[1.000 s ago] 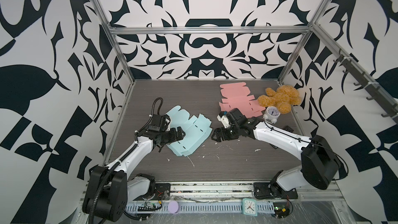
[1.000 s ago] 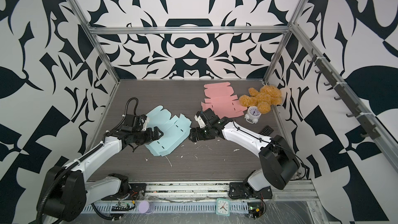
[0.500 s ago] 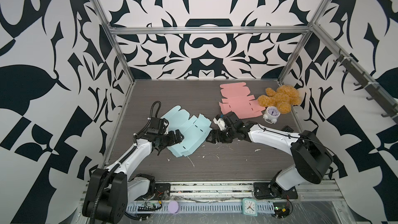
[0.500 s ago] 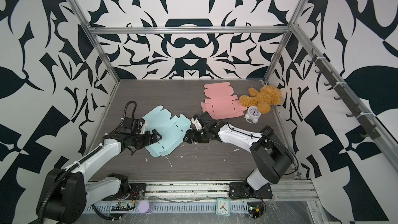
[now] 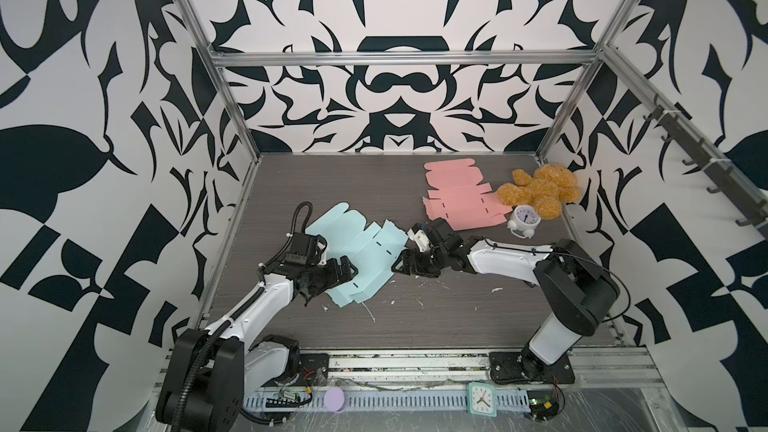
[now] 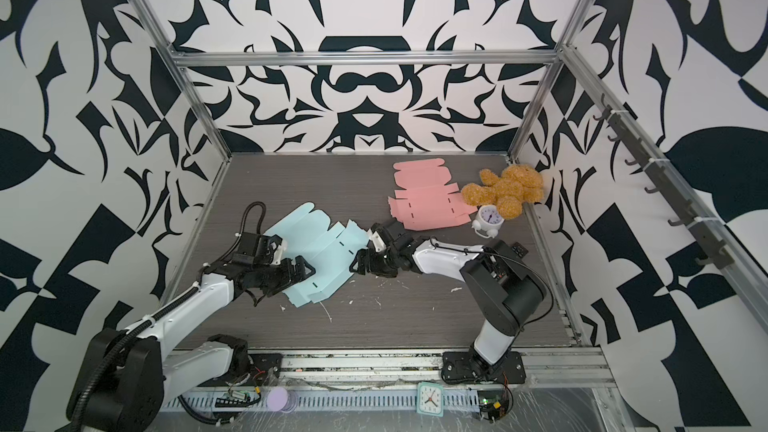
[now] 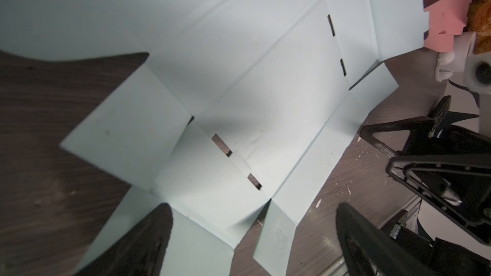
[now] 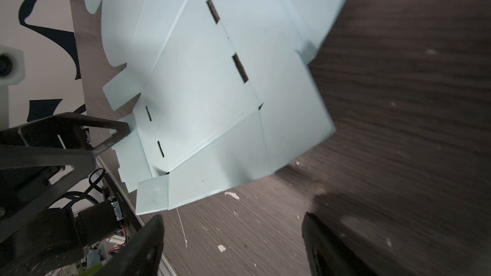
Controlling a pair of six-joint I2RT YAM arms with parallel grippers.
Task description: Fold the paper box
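Note:
The light blue paper box [image 5: 362,249] [image 6: 323,253] lies unfolded and mostly flat left of the table's middle. My left gripper [image 5: 347,273] [image 6: 306,274] is open at the sheet's near left edge. In the left wrist view, one finger of this gripper [image 7: 252,205] is over the blue sheet [image 7: 252,75] and the other over bare table. My right gripper [image 5: 400,266] [image 6: 357,268] is open at the sheet's right edge. In the right wrist view its fingertips [image 8: 232,216] straddle bare table just short of the blue sheet [image 8: 212,75]. Neither holds anything.
A flat pink box blank [image 5: 461,197] lies at the back right, beside a brown teddy bear [image 5: 540,189] and a small white alarm clock [image 5: 524,218]. Paper scraps [image 5: 370,313] dot the near table. A teal clock [image 5: 482,398] sits on the front rail.
My right gripper has slid left up to the blue sheet's right edge, its jaws a little narrower. My left gripper has shifted slightly along the sheet's near left edge.

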